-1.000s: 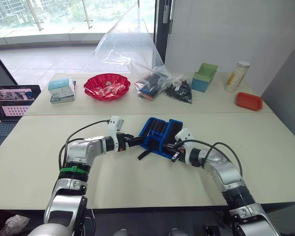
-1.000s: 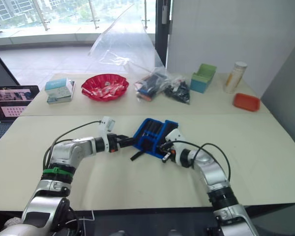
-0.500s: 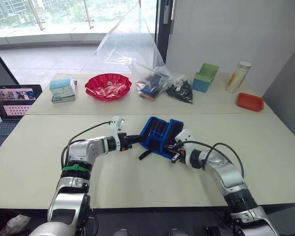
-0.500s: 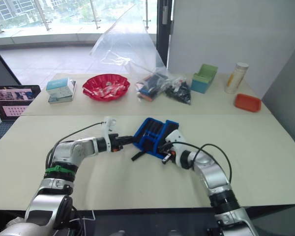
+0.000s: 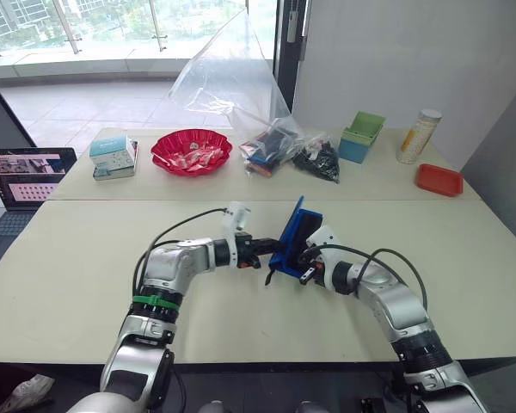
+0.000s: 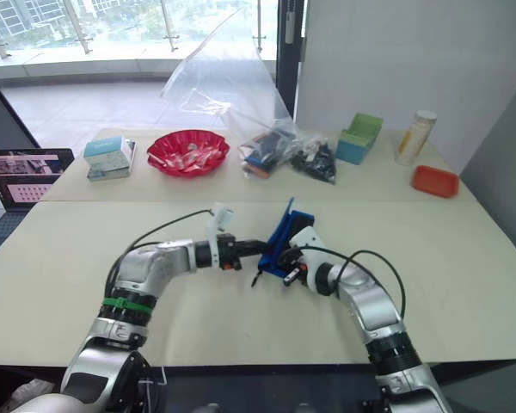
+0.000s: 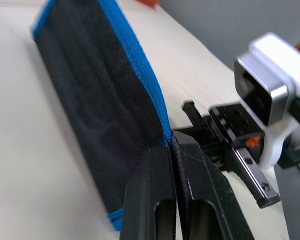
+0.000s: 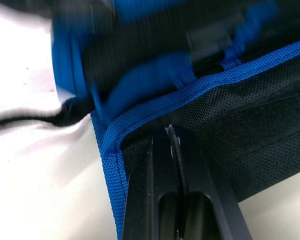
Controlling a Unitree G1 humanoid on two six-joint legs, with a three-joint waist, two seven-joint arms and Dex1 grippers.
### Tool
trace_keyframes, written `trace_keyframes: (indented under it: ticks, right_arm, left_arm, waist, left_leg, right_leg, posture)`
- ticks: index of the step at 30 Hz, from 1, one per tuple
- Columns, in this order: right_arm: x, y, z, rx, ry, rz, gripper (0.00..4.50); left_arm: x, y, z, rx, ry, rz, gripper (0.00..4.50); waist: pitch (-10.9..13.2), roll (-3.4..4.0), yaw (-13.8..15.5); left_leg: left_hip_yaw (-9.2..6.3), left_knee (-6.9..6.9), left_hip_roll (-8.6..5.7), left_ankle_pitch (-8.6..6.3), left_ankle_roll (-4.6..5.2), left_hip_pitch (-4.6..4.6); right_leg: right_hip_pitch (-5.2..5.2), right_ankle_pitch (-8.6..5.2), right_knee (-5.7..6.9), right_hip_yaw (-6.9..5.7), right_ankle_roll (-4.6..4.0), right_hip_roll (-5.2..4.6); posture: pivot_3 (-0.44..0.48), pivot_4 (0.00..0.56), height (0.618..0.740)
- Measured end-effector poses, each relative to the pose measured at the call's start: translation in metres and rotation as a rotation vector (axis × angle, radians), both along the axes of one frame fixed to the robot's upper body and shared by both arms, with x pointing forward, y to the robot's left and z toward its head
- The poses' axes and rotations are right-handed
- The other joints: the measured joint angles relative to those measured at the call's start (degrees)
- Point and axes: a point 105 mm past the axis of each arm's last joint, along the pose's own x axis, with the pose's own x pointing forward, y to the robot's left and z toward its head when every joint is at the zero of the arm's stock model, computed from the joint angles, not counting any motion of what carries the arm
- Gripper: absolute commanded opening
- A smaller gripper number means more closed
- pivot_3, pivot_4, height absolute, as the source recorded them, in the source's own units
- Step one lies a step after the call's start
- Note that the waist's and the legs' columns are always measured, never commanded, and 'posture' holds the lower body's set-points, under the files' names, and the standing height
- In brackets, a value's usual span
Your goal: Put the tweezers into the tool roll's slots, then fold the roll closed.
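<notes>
Both pincers are on the tool roll (image 5: 294, 235): left pincer (image 5: 269, 246) clamped on its raised blue edge, right pincer (image 5: 304, 261) shut and holding down its flat part. Folding step; next, I'd judge, flap needs carrying over toward right pincer.

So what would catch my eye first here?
Probably the black and blue tool roll, standing half-folded on edge mid-table, pinched by the left claw and held down by the right claw. Behind it, on the far table, sit a big clear plastic bag and a bright red bowl.
</notes>
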Motion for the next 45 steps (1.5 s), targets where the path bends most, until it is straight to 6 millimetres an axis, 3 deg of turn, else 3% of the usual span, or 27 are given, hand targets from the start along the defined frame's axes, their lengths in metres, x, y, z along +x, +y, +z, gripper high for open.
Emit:
trace_keyframes:
  ticks: [7, 12, 17, 24, 27, 30, 36, 40, 43, 45]
  right_arm:
    - [-0.006, -0.016, 0.005, 0.011, 0.024, -0.031, 0.00]
    - [-0.013, -0.034, 0.012, 0.030, 0.061, -0.072, 0.00]
    - [-0.017, -0.055, 0.039, 0.091, 0.029, -0.111, 0.00]
    - [0.006, -0.039, 0.076, 0.185, -0.060, -0.097, 0.00]
    - [0.019, -0.030, 0.060, 0.151, -0.037, -0.111, 0.00]
    - [0.029, -0.030, 0.022, 0.035, 0.012, -0.142, 0.00]
    - [0.042, -0.025, 0.016, -0.043, -0.067, -0.116, 0.00]
    - [0.043, -0.019, 0.012, -0.072, -0.093, -0.069, 0.00]
    - [0.045, -0.020, 0.012, -0.088, -0.111, -0.052, 0.00]
    - [0.045, -0.022, 0.010, -0.095, -0.113, -0.055, 0.00]
  left_arm:
    - [0.001, -0.022, -0.014, 0.043, 0.002, -0.038, 0.06]
    - [0.011, -0.025, -0.023, 0.046, 0.025, -0.003, 0.06]
    - [0.016, -0.027, -0.026, 0.045, 0.021, 0.011, 0.06]
    - [0.017, -0.034, -0.029, 0.004, 0.051, 0.024, 0.06]
    - [0.016, -0.036, -0.029, 0.003, 0.045, 0.019, 0.06]
    - [0.017, -0.035, -0.027, -0.015, 0.061, 0.038, 0.06]
    - [0.018, -0.028, -0.026, -0.006, 0.039, 0.076, 0.06]
    - [0.006, -0.013, -0.008, -0.096, -0.012, 0.029, 1.26]
    - [0.005, 0.014, 0.027, -0.183, -0.138, 0.036, 2.19]
    - [0.008, 0.025, 0.047, -0.241, -0.202, 0.056, 2.19]
  waist:
    - [0.0, 0.00, 1.0]
    - [0.0, -0.01, 1.5]
    - [0.0, -0.02, 1.3]
    - [0.0, -0.02, 1.4]
    - [0.0, -0.02, 1.5]
    - [0.0, -0.02, 1.4]
    - [-0.1, -0.12, 0.9]
    - [-0.1, -0.11, -0.1]
    - [-0.1, -0.11, -0.1]
    - [-0.1, -0.12, 0.2]
  left_leg:
    - [-0.02, 0.03, -0.15, -0.13, 0.24, -0.02]
    - [-0.04, 0.05, -0.33, -0.13, 0.37, -0.09]
    - [-0.03, 0.01, -0.33, -0.11, 0.44, -0.07]
    - [-0.03, 0.02, -0.38, -0.06, 0.47, -0.07]
    - [-0.04, 0.02, -0.46, -0.04, 0.43, -0.06]
    - [-0.02, 0.01, -0.56, 0.14, 0.14, -0.08]
    - [0.01, -0.01, -0.53, 0.12, 0.19, 0.20]
    - [-0.01, -0.11, -0.40, 0.13, 0.17, 0.26]
    - [-0.07, -0.09, -0.40, 0.12, 0.19, 0.34]
    - [-0.09, -0.10, -0.40, -0.01, 0.41, 0.67]
  right_leg:
    - [0.01, 0.00, -0.14, 0.00, 0.01, -0.13]
    - [-0.01, 0.00, -0.22, -0.02, 0.12, -0.29]
    - [-0.01, -0.01, -0.23, -0.02, 0.13, -0.29]
    - [-0.01, 0.00, -0.19, -0.02, 0.15, -0.33]
    - [-0.01, 0.02, -0.16, -0.03, 0.18, -0.42]
    - [-0.06, 0.01, -0.13, -0.05, 0.20, -0.54]
    - [0.20, -0.01, -0.18, -0.03, 0.26, -0.55]
    - [0.24, -0.01, -0.19, -0.02, 0.26, -0.46]
    - [0.39, -0.01, -0.25, -0.06, 0.26, -0.47]
    - [0.76, -0.01, -0.35, -0.10, 0.26, -0.56]
  posture:
    - [0.000, 0.150, 0.740]
    - [0.000, 0.150, 0.740]
    - [0.000, 0.150, 0.740]
    - [0.000, 0.150, 0.740]
    - [0.000, 0.150, 0.740]
    - [0.000, 0.150, 0.740]
    - [0.000, 0.150, 0.740]
    - [0.000, 0.150, 0.740]
    - [0.000, 0.150, 0.740]
    - [0.000, 0.150, 0.740]
